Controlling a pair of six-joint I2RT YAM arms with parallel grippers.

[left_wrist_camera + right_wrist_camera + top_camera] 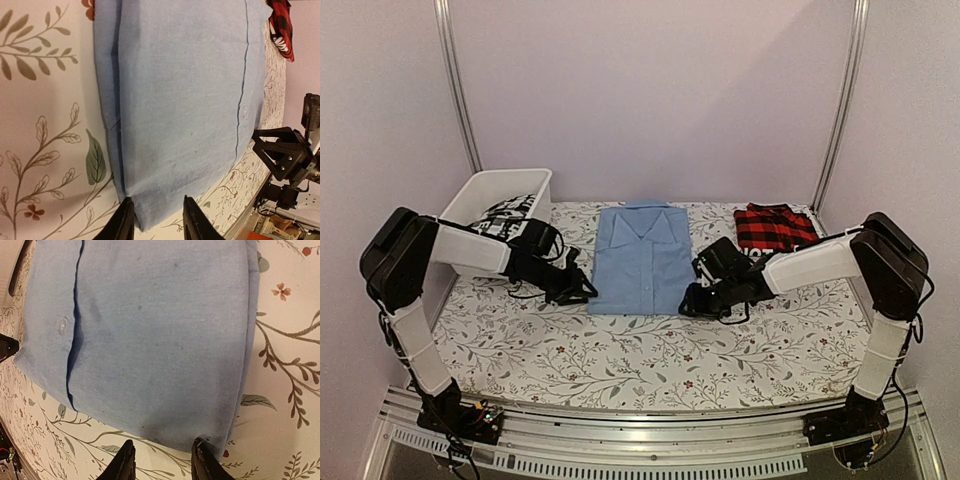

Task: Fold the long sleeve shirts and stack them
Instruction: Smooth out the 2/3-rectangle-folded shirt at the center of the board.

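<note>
The light blue long sleeve shirt (642,258) lies folded, collar away from me, in the middle of the table. A folded red-and-black plaid shirt (775,227) rests at the back right, apart from it. My left gripper (582,290) sits low at the blue shirt's near left corner. In the left wrist view that gripper (157,222) is open, and the corner of the blue shirt (180,100) reaches between its fingers. My right gripper (692,300) is at the near right corner. In the right wrist view it (162,462) is open, one fingertip (201,447) touching the hem of the blue shirt (160,330).
A white bin (480,190) stands at the back left with a black-and-white patterned cloth (508,214) in it. A floral tablecloth (650,350) covers the table. Metal posts rise at both back corners. The plaid shirt (281,27) and the right arm (282,155) show in the left wrist view.
</note>
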